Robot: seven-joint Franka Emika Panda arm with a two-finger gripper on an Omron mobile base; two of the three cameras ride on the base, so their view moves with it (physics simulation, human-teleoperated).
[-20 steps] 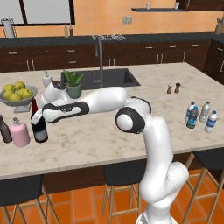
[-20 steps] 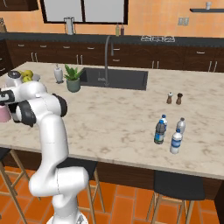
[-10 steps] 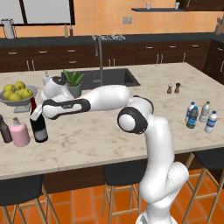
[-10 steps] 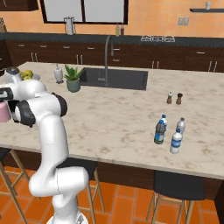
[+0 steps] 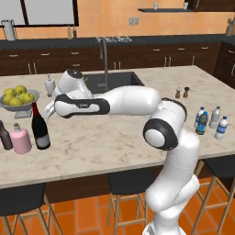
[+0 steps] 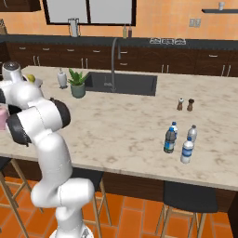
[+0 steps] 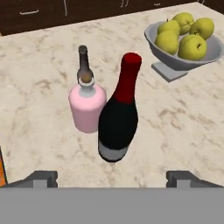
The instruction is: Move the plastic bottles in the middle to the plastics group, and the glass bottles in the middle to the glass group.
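- Left base view: you see the wine bottle (image 5: 40, 127) upright just beside the pink flask (image 5: 20, 139) and the small brown bottle (image 5: 5, 136), so the glass part looks done.
- Right base view: four plastic bottles (image 6: 181, 140) cluster together, far from the flask; nothing seems left.
- Hand view: the gripper (image 7: 112, 179) has its jaws wide, empty, with the wine bottle standing free between and beyond them.

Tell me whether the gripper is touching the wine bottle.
Apart. In the hand view the wine bottle stands free on the counter, bare marble between it and the wide-spread fingertips of the gripper.
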